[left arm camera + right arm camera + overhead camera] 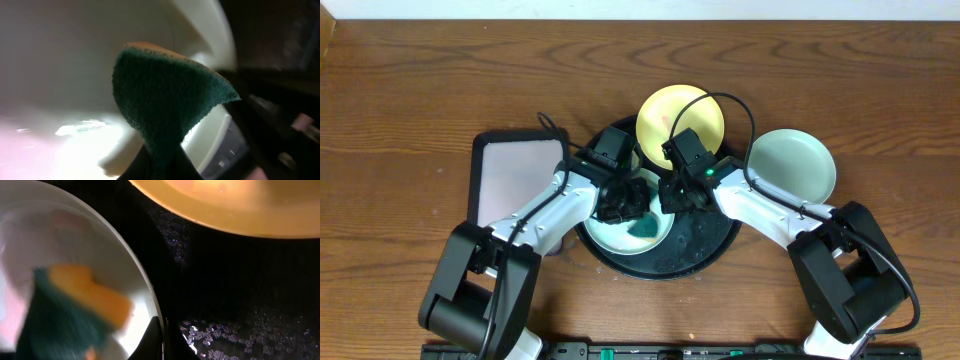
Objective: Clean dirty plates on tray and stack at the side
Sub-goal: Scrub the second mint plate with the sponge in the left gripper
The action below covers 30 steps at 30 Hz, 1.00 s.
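Observation:
A pale aqua plate (620,238) lies in the black round tray (710,245). My left gripper (620,205) is shut on a green and yellow sponge (165,100) and holds it against this plate's inside (60,60); the sponge also shows in the overhead view (642,230). My right gripper (675,195) is shut on the plate's right rim (145,295), one finger on each side (162,337). The yellow plate (680,118) sits at the tray's far edge and shows in the right wrist view (225,205). A second aqua plate (792,165) lies on the table to the right of the tray.
A rectangular black-rimmed tray with a pale pink inside (515,178) lies left of the round tray. The round tray's floor is wet with suds (240,330). The wooden table (410,100) runs out to all sides.

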Available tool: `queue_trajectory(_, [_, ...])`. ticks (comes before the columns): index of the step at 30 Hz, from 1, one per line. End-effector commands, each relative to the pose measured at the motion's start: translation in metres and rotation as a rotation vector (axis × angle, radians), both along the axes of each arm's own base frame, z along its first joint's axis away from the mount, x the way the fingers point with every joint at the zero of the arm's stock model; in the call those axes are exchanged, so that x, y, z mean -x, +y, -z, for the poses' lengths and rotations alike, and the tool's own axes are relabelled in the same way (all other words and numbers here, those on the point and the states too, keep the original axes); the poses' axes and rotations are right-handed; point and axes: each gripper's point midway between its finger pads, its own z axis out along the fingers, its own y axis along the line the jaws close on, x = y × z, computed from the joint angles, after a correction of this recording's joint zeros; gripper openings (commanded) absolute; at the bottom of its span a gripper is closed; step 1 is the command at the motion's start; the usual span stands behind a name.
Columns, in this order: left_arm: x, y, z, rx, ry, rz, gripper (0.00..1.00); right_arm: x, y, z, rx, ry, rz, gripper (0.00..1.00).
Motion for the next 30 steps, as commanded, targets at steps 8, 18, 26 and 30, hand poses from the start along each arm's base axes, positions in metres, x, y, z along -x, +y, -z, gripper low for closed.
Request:
queue_trajectory(8, [-0.031, 0.063, 0.019, -0.356, -0.143, -0.174, 0.08, -0.005, -0.005, 0.006, 0.014, 0.009, 0.025, 0.01])
queue_trajectory(18, [-0.026, 0.101, 0.021, -0.539, -0.132, -0.323, 0.07, -0.004, -0.005, 0.006, 0.016, 0.011, 0.025, 0.01])
queue_trajectory(26, [0.008, 0.086, 0.023, -0.461, 0.045, -0.289, 0.07, -0.005, -0.005, 0.006, 0.015, 0.009, 0.025, 0.01])
queue_trajectory(30, [0.018, 0.036, 0.016, -0.192, 0.084, -0.057, 0.07, -0.005, -0.005, 0.006, 0.015, 0.01, 0.025, 0.01])
